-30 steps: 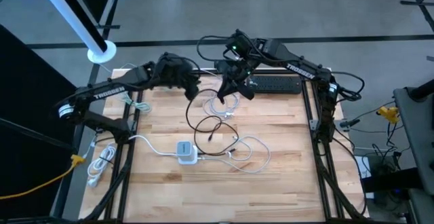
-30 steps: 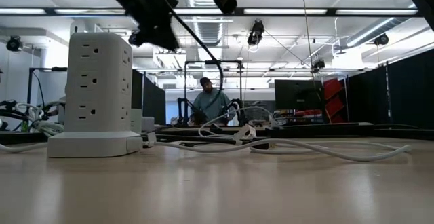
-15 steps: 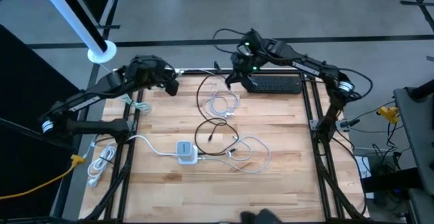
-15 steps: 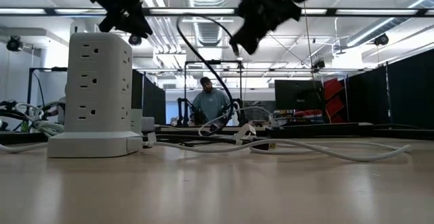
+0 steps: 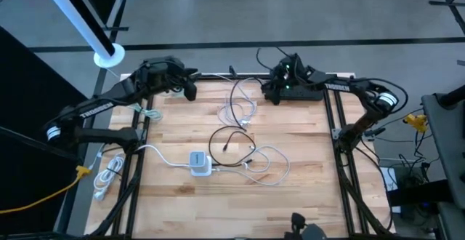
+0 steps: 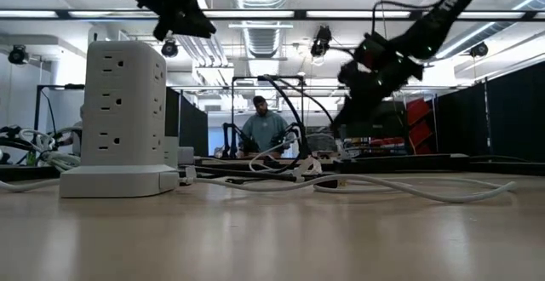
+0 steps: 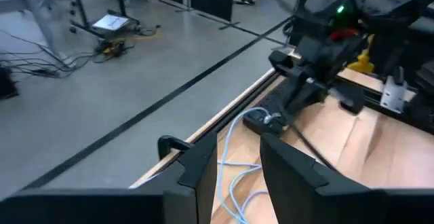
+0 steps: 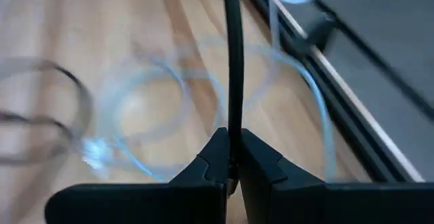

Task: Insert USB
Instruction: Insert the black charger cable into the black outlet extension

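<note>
Right gripper (image 8: 230, 173) clenched on the thin black USB cable (image 8: 232, 61), beside the long black power strip (image 5: 305, 92) at the table's far edge; left gripper (image 7: 237, 173) hangs empty, farther off.

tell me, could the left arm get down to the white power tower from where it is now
Probably yes. The left gripper hangs empty above the table's far left corner, and the white power tower stands in the open nearer the front, with only loose cables lying beside it. The right gripper, shut on a black cable, is far off.
</note>
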Available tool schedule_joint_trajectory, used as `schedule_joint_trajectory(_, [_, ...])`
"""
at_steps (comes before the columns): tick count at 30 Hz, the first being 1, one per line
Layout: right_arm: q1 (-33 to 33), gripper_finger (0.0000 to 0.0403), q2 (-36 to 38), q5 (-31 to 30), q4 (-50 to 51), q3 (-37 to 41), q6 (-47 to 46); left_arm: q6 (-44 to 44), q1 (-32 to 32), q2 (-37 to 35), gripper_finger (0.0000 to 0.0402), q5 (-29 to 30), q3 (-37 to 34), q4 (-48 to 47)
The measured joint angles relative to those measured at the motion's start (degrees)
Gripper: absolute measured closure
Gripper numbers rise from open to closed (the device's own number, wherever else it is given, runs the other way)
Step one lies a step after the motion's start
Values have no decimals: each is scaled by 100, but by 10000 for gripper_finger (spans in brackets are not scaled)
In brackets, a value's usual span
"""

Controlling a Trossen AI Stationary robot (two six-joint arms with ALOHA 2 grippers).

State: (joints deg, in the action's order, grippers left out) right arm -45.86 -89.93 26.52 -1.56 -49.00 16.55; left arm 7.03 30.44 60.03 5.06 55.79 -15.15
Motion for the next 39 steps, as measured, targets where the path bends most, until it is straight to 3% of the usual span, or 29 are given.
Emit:
schedule_joint_trajectory(4, [-53, 398, -11, -425, -531, 261, 299, 47, 0, 207, 311, -173, 0, 165])
schedule_joint_trajectory(13, [-182, 398, -92, -853, -537, 496, 733, 386, -22, 220, 334, -308, 0, 186])
schedule_joint_trajectory(29, [-141, 398, -93, -919, -2208, 1304, 233, 614, -151, 185, 337, -305, 0, 176])
schedule_joint_trajectory(39, [-141, 398, -114, -918, -2417, 1307, 341, 614, -151, 219, 337, -278, 0, 203])
